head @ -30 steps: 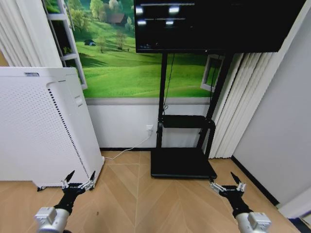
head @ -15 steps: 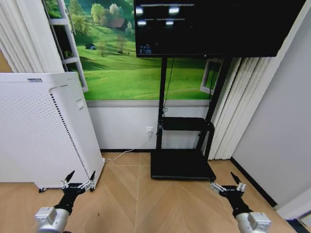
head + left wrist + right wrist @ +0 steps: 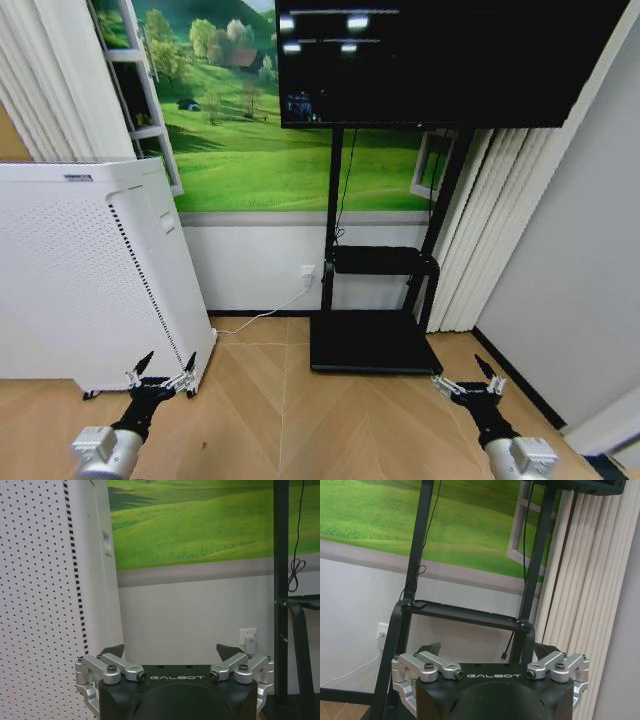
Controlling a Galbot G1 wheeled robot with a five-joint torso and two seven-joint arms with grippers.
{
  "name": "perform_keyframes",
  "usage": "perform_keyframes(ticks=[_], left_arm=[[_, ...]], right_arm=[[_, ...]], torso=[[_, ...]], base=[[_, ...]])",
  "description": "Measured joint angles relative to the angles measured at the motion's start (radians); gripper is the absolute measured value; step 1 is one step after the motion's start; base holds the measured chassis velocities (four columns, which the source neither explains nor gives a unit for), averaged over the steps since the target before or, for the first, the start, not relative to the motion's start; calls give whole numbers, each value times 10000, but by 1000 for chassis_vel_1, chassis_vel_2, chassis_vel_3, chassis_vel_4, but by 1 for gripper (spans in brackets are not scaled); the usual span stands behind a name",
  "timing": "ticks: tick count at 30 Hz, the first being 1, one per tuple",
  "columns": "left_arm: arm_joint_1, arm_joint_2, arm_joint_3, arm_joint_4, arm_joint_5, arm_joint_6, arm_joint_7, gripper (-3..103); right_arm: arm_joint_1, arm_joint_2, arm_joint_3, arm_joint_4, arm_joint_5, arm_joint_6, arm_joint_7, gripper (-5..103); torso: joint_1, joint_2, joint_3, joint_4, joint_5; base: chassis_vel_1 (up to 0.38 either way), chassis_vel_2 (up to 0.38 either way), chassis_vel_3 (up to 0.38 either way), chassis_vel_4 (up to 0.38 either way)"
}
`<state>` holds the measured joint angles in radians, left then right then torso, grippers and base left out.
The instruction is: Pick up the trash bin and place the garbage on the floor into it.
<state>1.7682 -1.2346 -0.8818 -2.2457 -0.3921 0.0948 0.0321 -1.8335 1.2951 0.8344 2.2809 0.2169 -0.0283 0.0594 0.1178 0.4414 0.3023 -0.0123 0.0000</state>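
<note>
Wood floor (image 3: 270, 410): pale herringbone boards, running to the wall in the head view.
Left gripper (image 3: 160, 375): low at the robot's left over the floor, just in front of the white air purifier's lower corner; fingers spread wide, nothing between them. In the left wrist view (image 3: 170, 652) the two dark tips stand well apart, facing the wall.
Right gripper (image 3: 478, 378): low at the robot's right over the floor, near the base of the TV stand; fingers spread wide, holding nothing. In the right wrist view (image 3: 487, 650) the tips stand apart, facing the stand's shelf.
Air purifier (image 3: 80, 270): tall white perforated box, upright at the left against the wall.
TV stand (image 3: 375, 300): black, upright, flat base plate on the floor, a small shelf midway, a dark screen (image 3: 440, 55) on top.
Wall: green meadow mural above, white panel below, with a socket (image 3: 307, 268) and a white cable.
Curtains (image 3: 495, 210): pale vertical pleats right of the stand.
Trash bin and garbage: I cannot tell where they are.
</note>
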Motion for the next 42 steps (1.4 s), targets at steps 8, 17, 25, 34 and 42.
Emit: perform_keyframes(ticks=[8, 17, 25, 34, 42], left_arm=[[0, 0, 0, 0, 0, 0, 0, 100], [0, 0, 0, 0, 0, -1, 0, 100], [0, 0, 0, 0, -1, 0, 0, 100], [0, 0, 0, 0, -1, 0, 0, 100], [0, 0, -1, 0, 0, 0, 0, 100]], right_arm=[[0, 0, 0, 0, 0, 0, 0, 100], [0, 0, 0, 0, 0, 0, 0, 100], [0, 0, 0, 0, 0, 0, 0, 100], [0, 0, 0, 0, 0, 0, 0, 100], [0, 0, 0, 0, 0, 0, 0, 100]], torso=[[108, 294, 186, 0, 0], [248, 680, 433, 0, 0], [375, 1005, 631, 0, 0], [530, 1397, 868, 0, 0], [661, 1721, 1061, 0, 0]], base=[[0, 0, 0, 0], [0, 0, 0, 0], [0, 0, 0, 0], [0, 0, 0, 0], [0, 0, 0, 0]])
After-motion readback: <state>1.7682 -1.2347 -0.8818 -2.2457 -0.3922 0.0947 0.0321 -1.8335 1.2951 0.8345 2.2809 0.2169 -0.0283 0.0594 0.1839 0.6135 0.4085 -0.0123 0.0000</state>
